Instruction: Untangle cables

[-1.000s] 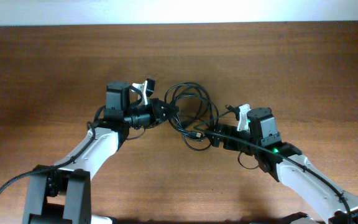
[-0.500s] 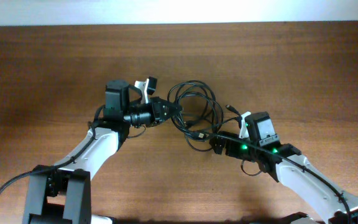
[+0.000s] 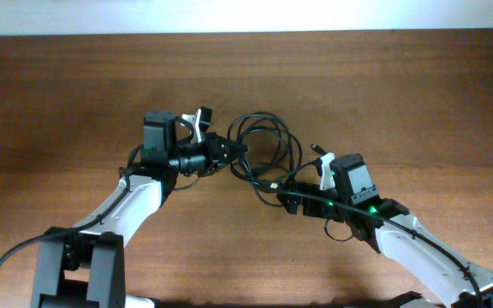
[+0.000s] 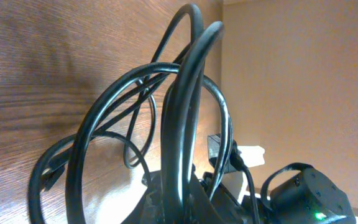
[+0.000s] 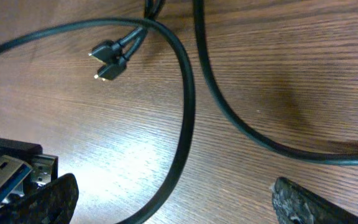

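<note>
Cables (image 3: pixel 264 147): tangled loops, mid-desk (image 3: pixel 75 85), between the arms. Left hand (image 3: pixel 232 154): clamped on the bundle, unmoved. Right hand (image 3: pixel 288 202): has shifted left and nearer, toward the loose ends; probably seeking a strand. Right wrist view alone shows its fingers (image 5: pixel 45 202) spread wide and empty, with two plugs (image 5: pixel 107 62) beyond. Left wrist view shows the loops standing upright.

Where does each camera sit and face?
Overhead: above the table, facing straight down at the cables; left arm and right arm show.
Left wrist: low, facing across the table through cable loops held in the left pincer; right arm behind.
Right wrist: facing down at two small plugs; fingers of the open right pincer frame the bottom.
Shared: overhead and left wrist both catch the right arm's green light.
</note>
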You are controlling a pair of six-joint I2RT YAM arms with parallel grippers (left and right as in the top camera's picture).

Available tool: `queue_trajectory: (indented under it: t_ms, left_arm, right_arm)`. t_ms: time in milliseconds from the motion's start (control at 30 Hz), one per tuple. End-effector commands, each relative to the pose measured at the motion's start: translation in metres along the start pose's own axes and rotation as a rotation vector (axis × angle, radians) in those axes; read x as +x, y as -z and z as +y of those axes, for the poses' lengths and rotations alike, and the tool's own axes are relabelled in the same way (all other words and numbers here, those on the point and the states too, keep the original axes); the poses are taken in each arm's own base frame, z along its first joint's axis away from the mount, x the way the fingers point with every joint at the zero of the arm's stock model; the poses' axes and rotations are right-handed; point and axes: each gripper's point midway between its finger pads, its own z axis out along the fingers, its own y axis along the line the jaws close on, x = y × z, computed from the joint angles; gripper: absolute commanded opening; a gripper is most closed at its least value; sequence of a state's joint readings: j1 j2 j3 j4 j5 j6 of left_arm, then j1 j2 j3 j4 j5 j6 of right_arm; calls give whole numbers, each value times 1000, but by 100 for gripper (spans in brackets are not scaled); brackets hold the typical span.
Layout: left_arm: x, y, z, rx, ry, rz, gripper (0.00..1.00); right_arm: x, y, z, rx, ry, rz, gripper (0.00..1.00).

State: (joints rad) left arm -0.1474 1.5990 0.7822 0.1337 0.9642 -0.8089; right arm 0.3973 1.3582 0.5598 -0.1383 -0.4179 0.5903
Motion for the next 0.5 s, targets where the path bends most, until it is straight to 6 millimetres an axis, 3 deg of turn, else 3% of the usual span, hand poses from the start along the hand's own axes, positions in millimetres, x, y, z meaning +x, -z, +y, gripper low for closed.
queue_trajectory:
  t_ms: [0,33,67,167,400,433,467]
  left_arm:
    - [0,-2,-1,0,4,4,6]
    - [0,-2,-1,0,4,4,15]
    - [0,-2,-1,1,4,4,17]
    - [2,-2,1,-5,14,9,0]
    - [2,-2,2,-8,16,8,12]
    - [2,-2,2,-8,16,8,12]
    - [2,-2,2,-8,16,8,3]
  right_arm:
    - [-3,3,16,-59,31,3,99]
    - [-3,3,16,-58,31,3,99]
    - [-3,3,16,-58,31,3,99]
    - [-3,3,16,-58,31,3,99]
    - [-3,3,16,-56,31,1,99]
    - [-3,3,16,-56,31,1,99]
    - [-3,3,16,-56,31,1,99]
